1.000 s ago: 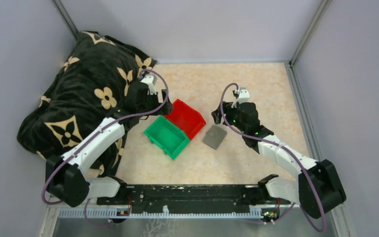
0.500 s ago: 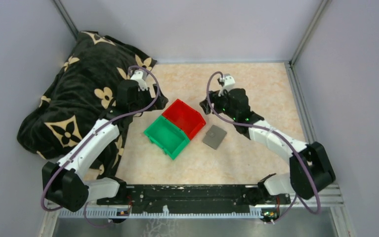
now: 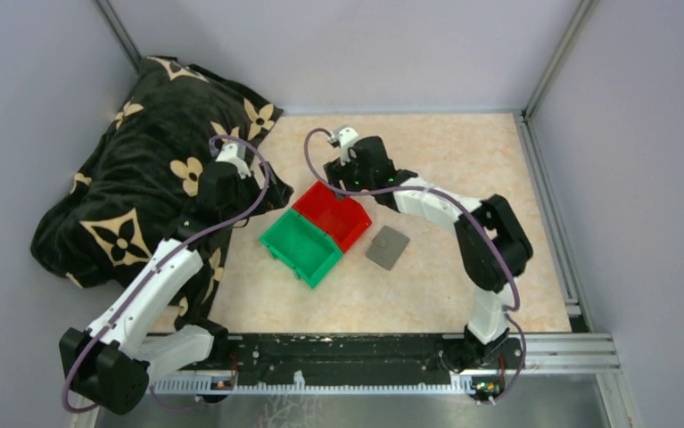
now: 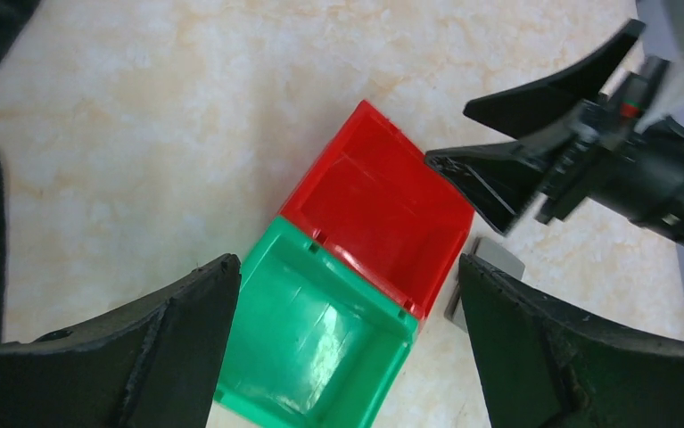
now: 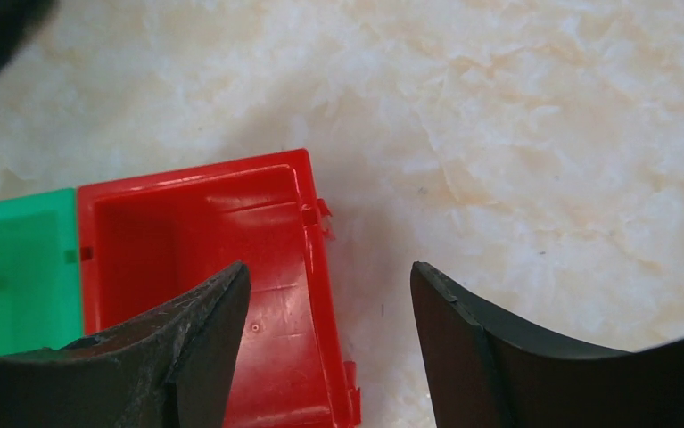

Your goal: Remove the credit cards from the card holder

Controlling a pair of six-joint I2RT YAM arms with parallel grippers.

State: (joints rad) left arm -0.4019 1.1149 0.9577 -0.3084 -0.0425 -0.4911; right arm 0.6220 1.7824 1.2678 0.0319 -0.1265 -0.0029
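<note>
Two arms poised, jaws spread wide
The left gripper and right gripper hover empty by the red bin; the card holder lies just beside it.

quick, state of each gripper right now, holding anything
Left gripper: open, holding nothing.
Right gripper: open, holding nothing.
</note>
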